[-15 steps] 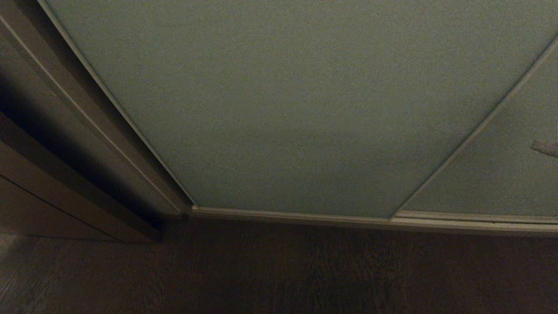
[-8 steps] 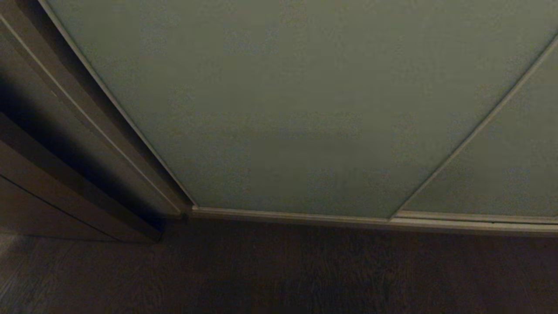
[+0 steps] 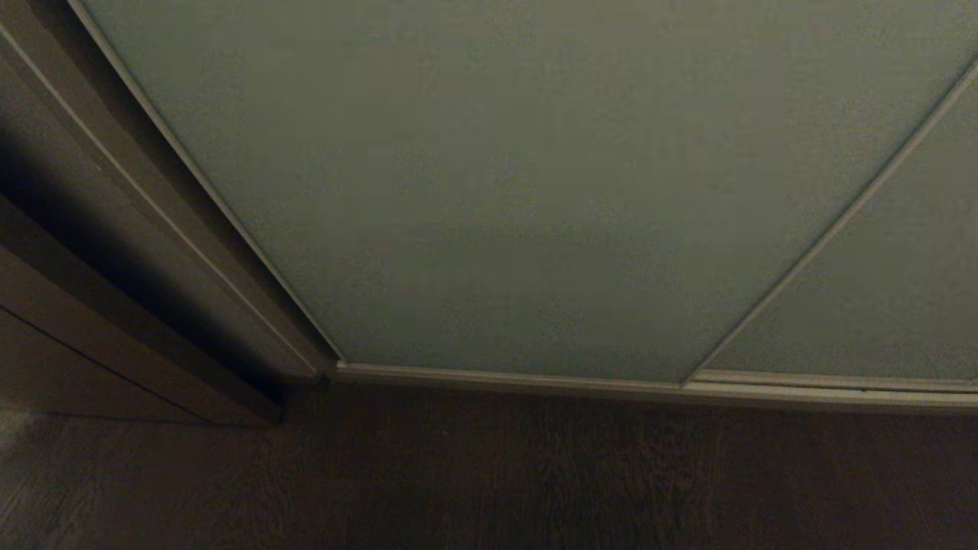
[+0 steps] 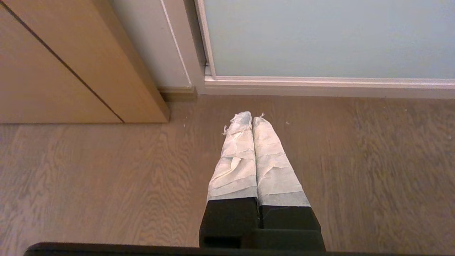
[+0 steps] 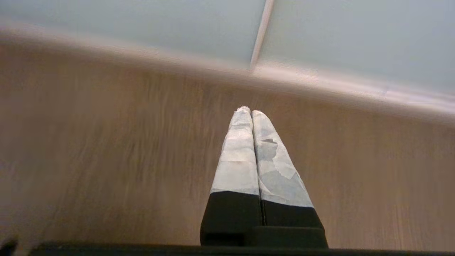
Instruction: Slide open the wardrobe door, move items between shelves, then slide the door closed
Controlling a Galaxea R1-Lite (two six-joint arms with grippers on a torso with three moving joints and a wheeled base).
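The sliding wardrobe door [image 3: 519, 198] is a pale grey-green panel with a slim light frame. It fills the head view and stands closed against the side post, above its floor rail [image 3: 535, 378]. A second panel [image 3: 886, 298] overlaps it on the right. The door [image 4: 320, 35] and the rail [image 4: 320, 85] also show in the left wrist view, and the door [image 5: 142, 25] shows in the right wrist view too. My left gripper [image 4: 251, 118] hangs shut over the wood floor, holding nothing. My right gripper [image 5: 249, 111] is shut and empty above the floor, near the seam between the two panels. Items and shelves are hidden behind the door.
A wooden cabinet side [image 4: 71, 64] stands at the left, next to the white wardrobe post [image 4: 177, 46]. Wood-grain floor [image 3: 535, 473] runs in front of the rail.
A pale gripper tip at the right edge of the head view one second ago is gone from that view. The door and the head view have not shifted.
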